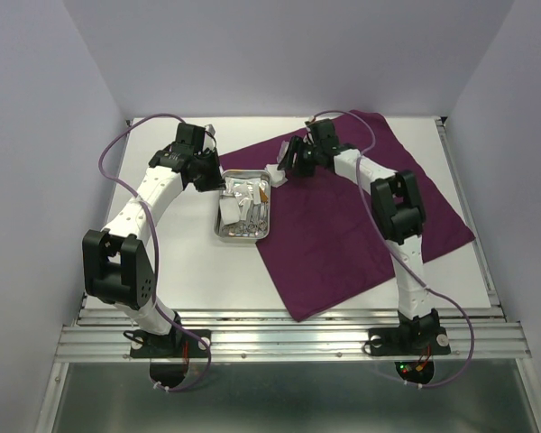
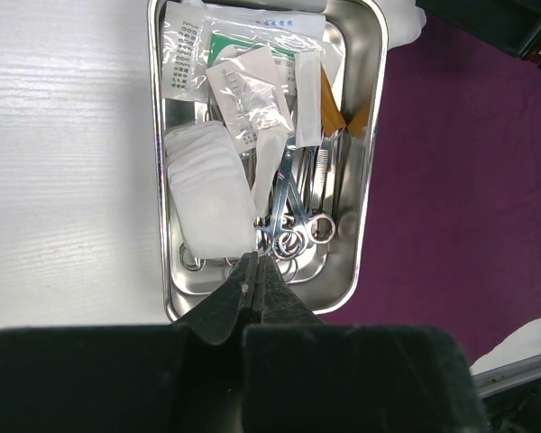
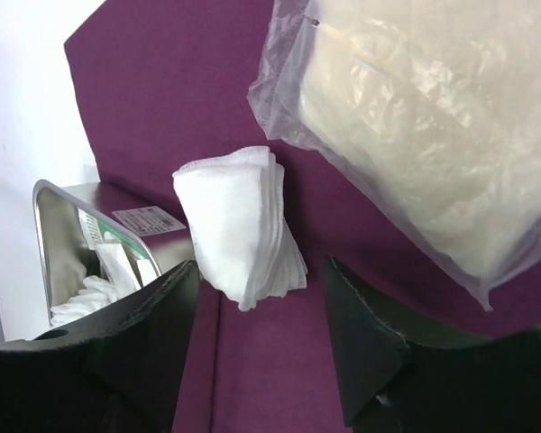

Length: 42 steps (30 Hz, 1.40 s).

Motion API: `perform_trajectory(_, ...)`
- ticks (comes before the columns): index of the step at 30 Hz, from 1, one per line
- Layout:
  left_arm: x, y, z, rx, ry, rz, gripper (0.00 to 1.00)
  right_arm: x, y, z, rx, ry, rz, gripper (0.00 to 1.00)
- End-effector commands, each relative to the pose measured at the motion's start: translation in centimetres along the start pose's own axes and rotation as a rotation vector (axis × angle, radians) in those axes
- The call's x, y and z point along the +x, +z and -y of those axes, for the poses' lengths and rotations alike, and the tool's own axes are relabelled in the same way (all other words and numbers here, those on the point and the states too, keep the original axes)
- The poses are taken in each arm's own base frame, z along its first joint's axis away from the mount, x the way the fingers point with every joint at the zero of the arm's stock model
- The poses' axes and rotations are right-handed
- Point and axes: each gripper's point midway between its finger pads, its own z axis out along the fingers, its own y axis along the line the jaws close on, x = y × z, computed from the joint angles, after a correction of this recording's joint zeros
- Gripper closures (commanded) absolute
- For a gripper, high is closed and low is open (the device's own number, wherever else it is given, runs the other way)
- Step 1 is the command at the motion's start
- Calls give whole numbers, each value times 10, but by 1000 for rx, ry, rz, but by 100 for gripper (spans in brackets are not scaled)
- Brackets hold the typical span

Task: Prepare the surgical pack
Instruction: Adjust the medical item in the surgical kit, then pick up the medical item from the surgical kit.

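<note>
1. The steel tray [image 2: 368,171] sat at the left edge of the purple cloth [image 1: 343,225]. The cloth spread away to the tray's right, and bare table lay to its left.
2. Inside the tray, gauze squares [image 2: 207,189] were stacked along the left side. The scissors and forceps [image 2: 298,225] lay with their ring handles toward the near end, and flat packets [image 2: 248,90] filled the far end.
3. The left gripper [image 2: 252,271] hovered over the tray's far left corner, its fingers pressed together with nothing between them.
4. The right gripper [image 3: 260,271] hung just off the tray's far right corner with its jaws well apart. A loose gauze stack [image 3: 239,225] lay on the cloth between and just beyond the fingers. Neither pad appeared to press on it, so this pincer held nothing.
5. A large clear packet [image 3: 424,135] lay on the cloth beyond the gauze stack, farther from the tray.
6. The step in hand looked like handling the gauze stack beside the tray. Whether it was meant to go into the tray or stay laid out on the cloth could not be told.
7. If the stack was bound for the tray, the right gripper would need to come down around it and close across its full thickness so that no layer slipped free. It would then have to lift the stack clear of the tray's rim.
8. The soft stack would likely fan or sag in a pinch. The left gripper over the tray would also have to leave room.
</note>
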Motion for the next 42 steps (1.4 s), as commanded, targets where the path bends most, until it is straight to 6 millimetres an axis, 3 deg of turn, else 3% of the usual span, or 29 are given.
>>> perform_trajectory(1, -4, -9, 3, 14, 6, 29, 100, -5, 6, -11, -67, 17, -17, 38)
perform_trajectory(13, -2, -7, 1, 10, 7, 24, 100, 15, 19, 2, -65, 76, -64, 38)
perform_trajectory(22, -1, -8, 1, 11, 4, 27, 100, 19, 17, -13, -147, 117, -81, 48)
perform_trajectory(28, 0, -8, 0, 9, 5, 25, 100, 16, 17, -12, -137, 137, -63, 61)
perform_trajectory(34, 0, -12, 0, 7, 6, 32, 100, -3, 5, -18, -112, 139, 18, 92)
perform_trajectory(38, -1, -14, 0, 5, 9, 41, 100, -13, -8, -22, -101, 125, 74, 99)
perform_trajectory(42, -4, -17, 0, 5, 9, 50, 100, -32, -39, -38, -103, 97, 160, 99)
